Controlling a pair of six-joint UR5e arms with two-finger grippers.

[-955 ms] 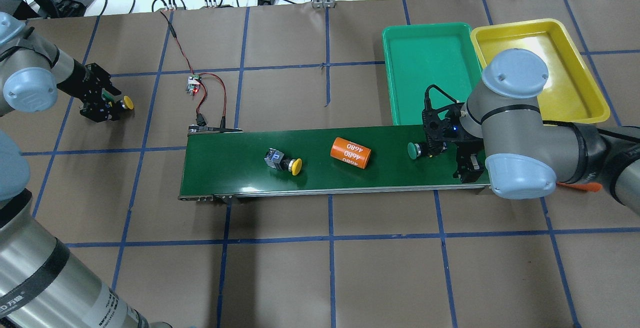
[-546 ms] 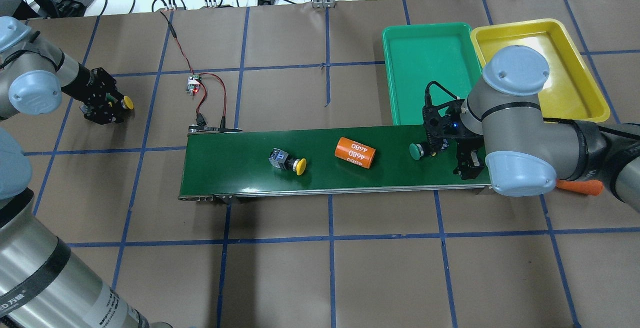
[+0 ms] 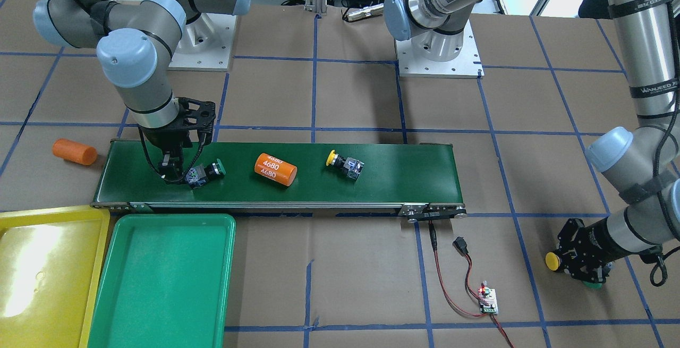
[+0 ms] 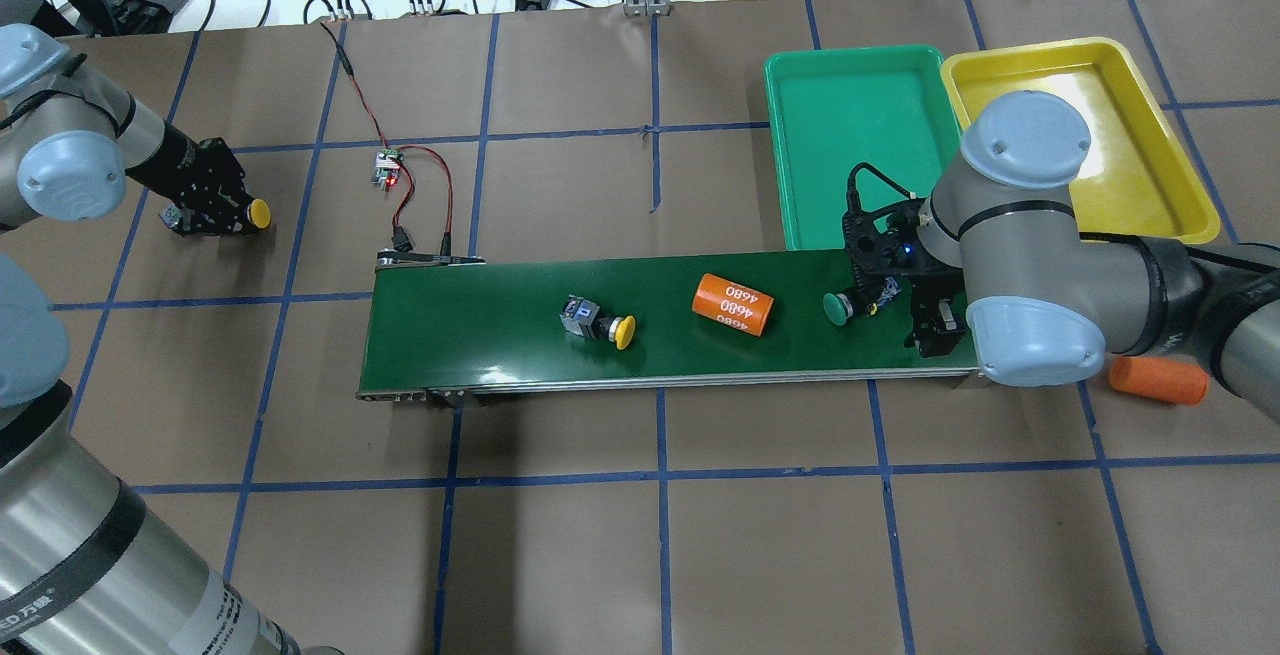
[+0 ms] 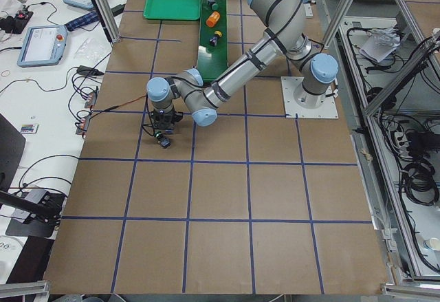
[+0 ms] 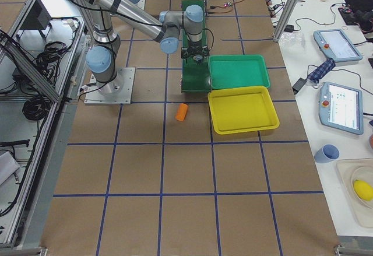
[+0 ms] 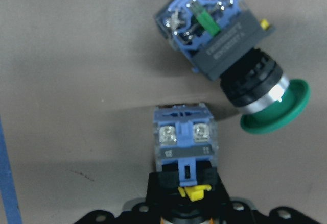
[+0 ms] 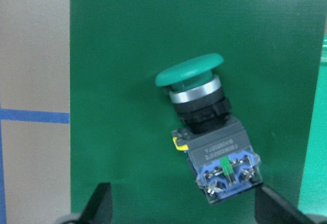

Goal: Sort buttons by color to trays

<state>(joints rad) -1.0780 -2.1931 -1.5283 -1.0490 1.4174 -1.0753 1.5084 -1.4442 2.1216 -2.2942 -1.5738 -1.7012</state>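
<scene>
My right gripper (image 4: 885, 303) is open over the conveyor's right end, fingers either side of a green button (image 4: 840, 307) that lies on its side; it also shows in the right wrist view (image 8: 204, 127). A yellow button (image 4: 603, 324) lies mid-belt. My left gripper (image 4: 238, 214) is low over the far left table, shut on a yellow button (image 4: 259, 213), with its blue block in the left wrist view (image 7: 185, 142). A second green button (image 7: 240, 55) lies on the table beside it. The green tray (image 4: 855, 135) and yellow tray (image 4: 1130, 85) hold nothing.
An orange cylinder marked 4680 (image 4: 734, 304) lies on the dark-green conveyor belt (image 4: 470, 335) between the two belt buttons. A plain orange cylinder (image 4: 1158, 380) lies off the belt's right end. A small circuit board with red wires (image 4: 385, 167) sits behind the belt's left end.
The yellow button, the 4680 cylinder and the green button have all ridden rightward on the belt. My left gripper has turned a little with its yellow button. The right arm has shifted slightly.
</scene>
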